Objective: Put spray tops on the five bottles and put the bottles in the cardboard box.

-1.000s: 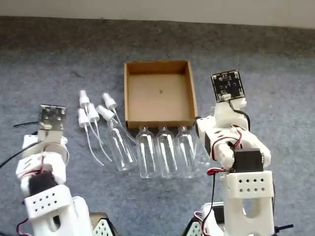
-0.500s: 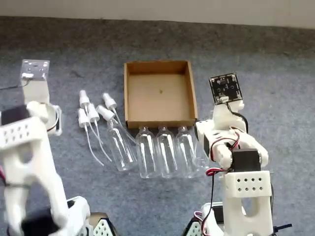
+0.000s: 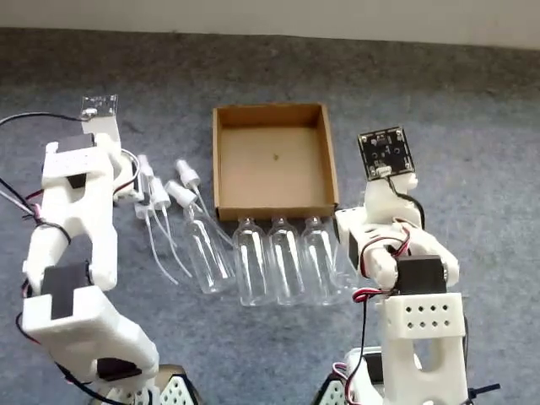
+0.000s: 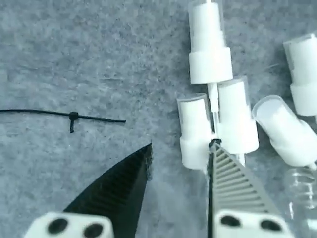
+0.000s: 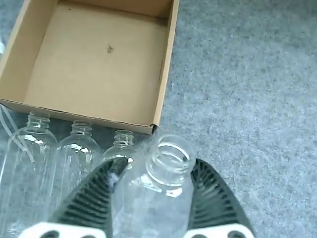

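Several white spray tops (image 4: 210, 49) (image 3: 186, 175) lie in a cluster left of the cardboard box (image 3: 274, 110). My left gripper (image 4: 179, 153) (image 3: 132, 187) hangs open just over the cluster, one finger (image 4: 225, 173) touching a spray top (image 4: 194, 131), the other over bare carpet. Three clear bottles (image 3: 285, 257) lie side by side below the box, and a further bottle (image 3: 207, 249) lies tilted to their left. My right gripper (image 5: 156, 173) is shut on a fifth clear bottle (image 5: 158, 188), uncapped, neck towards the box's near right corner (image 5: 154, 128).
The box (image 5: 99, 64) is empty, open side up. The spray tops' thin dip tubes (image 3: 160, 249) trail over the grey carpet towards the bottles. A black cable (image 4: 59, 115) lies left of the spray tops. Bare carpet lies right of the box.
My left arm has swung up from the near left edge and out over the spray tops. The right arm with its bottle has hardly moved.
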Motion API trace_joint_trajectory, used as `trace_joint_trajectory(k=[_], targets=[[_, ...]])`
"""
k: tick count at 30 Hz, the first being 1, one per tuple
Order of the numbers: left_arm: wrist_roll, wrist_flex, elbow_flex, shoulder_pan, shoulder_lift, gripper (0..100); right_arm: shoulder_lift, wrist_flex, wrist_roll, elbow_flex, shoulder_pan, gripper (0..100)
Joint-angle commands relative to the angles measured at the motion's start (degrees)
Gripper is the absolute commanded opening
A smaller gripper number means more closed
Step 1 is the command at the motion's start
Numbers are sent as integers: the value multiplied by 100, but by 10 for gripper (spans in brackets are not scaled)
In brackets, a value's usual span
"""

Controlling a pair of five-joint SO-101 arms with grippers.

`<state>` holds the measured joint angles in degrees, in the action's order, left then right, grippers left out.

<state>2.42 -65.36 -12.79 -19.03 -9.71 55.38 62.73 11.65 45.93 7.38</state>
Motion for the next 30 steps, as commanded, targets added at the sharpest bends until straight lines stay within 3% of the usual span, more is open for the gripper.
trace_joint_trajectory(k=[1, 10, 16, 21, 30], targets=[[44, 519, 242, 84, -163, 175, 127, -127, 9, -57, 57, 5], [141, 782, 295, 101, -743, 173, 127, -127, 9, -57, 57, 5], [132, 774, 295, 92, -743, 72, 127, -127, 9, -57, 57, 5], [158, 721, 558, 84, -743, 57, 127, -127, 9, -57, 57, 5], [167, -1459, 3125, 48, -734, 56, 136, -127, 53, -57, 57, 5]])
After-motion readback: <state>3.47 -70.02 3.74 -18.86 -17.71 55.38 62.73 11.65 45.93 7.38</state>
